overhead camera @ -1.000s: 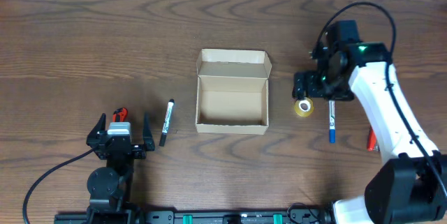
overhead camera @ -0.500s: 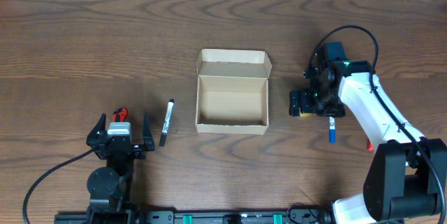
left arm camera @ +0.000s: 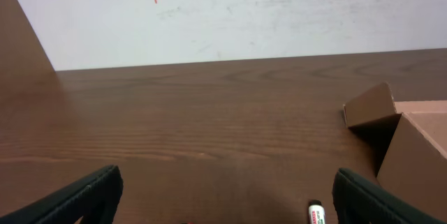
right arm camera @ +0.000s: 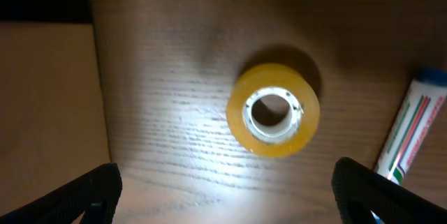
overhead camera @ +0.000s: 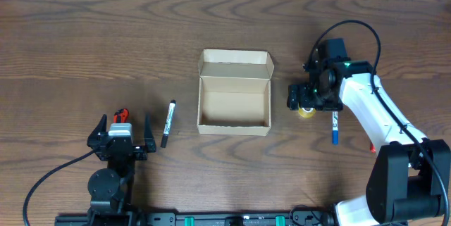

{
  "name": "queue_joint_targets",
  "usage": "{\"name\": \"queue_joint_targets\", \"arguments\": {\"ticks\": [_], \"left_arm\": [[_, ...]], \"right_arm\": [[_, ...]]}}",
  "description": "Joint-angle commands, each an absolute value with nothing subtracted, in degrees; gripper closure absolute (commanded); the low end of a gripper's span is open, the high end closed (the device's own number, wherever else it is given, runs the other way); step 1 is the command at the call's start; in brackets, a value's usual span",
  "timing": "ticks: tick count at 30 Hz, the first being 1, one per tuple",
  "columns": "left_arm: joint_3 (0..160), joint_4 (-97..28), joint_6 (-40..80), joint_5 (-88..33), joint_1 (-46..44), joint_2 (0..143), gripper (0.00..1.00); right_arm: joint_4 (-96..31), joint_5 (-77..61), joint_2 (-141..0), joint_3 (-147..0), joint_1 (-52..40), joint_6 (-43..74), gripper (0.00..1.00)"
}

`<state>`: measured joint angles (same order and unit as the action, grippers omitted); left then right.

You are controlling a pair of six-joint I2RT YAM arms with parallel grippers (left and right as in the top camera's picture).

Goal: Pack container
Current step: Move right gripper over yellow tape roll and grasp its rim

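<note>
- Left gripper (overhead camera: 124, 126): nearest the front edge, black, 2 fingers spread wide apart, nothing held and nothing touched between them.
- Orange-red item (overhead camera: 121, 115): small, just beyond the left gripper; kind not clear.
- Black marker (overhead camera: 168, 123): slim cylinder with a white label band, lying flat on the wood just right of the left gripper, apart from it, long axis running near to far with a slight tilt.
- Red object (overhead camera: 374, 141): small sliver at the right, mostly hidden by the white right arm.
- Blue marker (overhead camera: 335, 127): slim, white printed barrel, blue cap end toward the front, lying flat just right of the tape roll.
- Container (overhead camera: 234, 106): centre of the table, tan cardboard, rectangular, matte and plain, open at the top, inside bare; hinged flap lid standing back on the far side, 2 small side tabs folded in.
- Tape roll (right arm camera: 274, 142): glossy yellow ring with a white core, lying flat on its side, just right of the container and not touching it.
- Right gripper (right arm camera: 225, 195): black, directly above the tape roll, fingers wide apart, 1 on either side, no contact visible, nothing gripped.
- Table (overhead camera: 84, 36): dark brown wood grain, smooth, faintly shiny.
- Wall (left arm camera: 209, 15): white, scuffed, beyond the far edge.
</note>
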<state>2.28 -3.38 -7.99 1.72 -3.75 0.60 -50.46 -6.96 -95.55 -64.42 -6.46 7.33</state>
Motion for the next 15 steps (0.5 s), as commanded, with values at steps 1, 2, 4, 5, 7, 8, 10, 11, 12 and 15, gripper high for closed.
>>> {"name": "queue_joint_targets", "arguments": {"ticks": [1,2,4,5,7,8,10,11,12,15], "left_arm": [[0.34,-4.32,-8.99,1.91,-3.38,0.21,0.05],[0.34,-4.32,-8.99,1.91,-3.38,0.21,0.05],[0.34,-4.34,-8.99,1.91,-3.38,0.21,0.05],[0.34,-4.32,-8.99,1.91,-3.38,0.21,0.05],[0.34,-4.32,-8.99,1.91,-3.38,0.21,0.05],[0.34,-4.32,-8.99,1.91,-3.38,0.21,0.05],[0.34,-4.34,-8.99,1.91,-3.38,0.21,0.05],[0.34,-4.32,-8.99,1.91,-3.38,0.21,0.05],[0.34,-4.34,-8.99,1.91,-3.38,0.21,0.05],[0.34,-4.32,-8.99,1.91,-3.38,0.21,0.05]], "right_arm": [[-50.04,-8.40,-95.74,-64.42,-7.42,8.29,0.07],[-50.09,-8.36,-95.74,-64.42,-7.77,8.29,0.07],[-50.02,-8.29,-95.74,-64.42,-8.32,8.29,0.07],[-49.95,-8.12,-95.74,-64.42,-8.49,8.32,0.07],[-49.89,-7.46,-95.74,-64.36,-8.71,8.36,0.07],[-49.87,-7.27,-95.77,-64.27,-8.78,8.34,0.07],[-49.63,-6.87,-95.77,-63.81,-8.75,8.38,0.07],[-49.47,-6.87,-95.79,-63.51,-8.75,8.38,0.07],[-49.21,-6.87,-95.85,-63.16,-8.78,8.38,0.07],[-48.05,-6.87,-96.01,-61.71,-8.78,8.38,0.07]]}}
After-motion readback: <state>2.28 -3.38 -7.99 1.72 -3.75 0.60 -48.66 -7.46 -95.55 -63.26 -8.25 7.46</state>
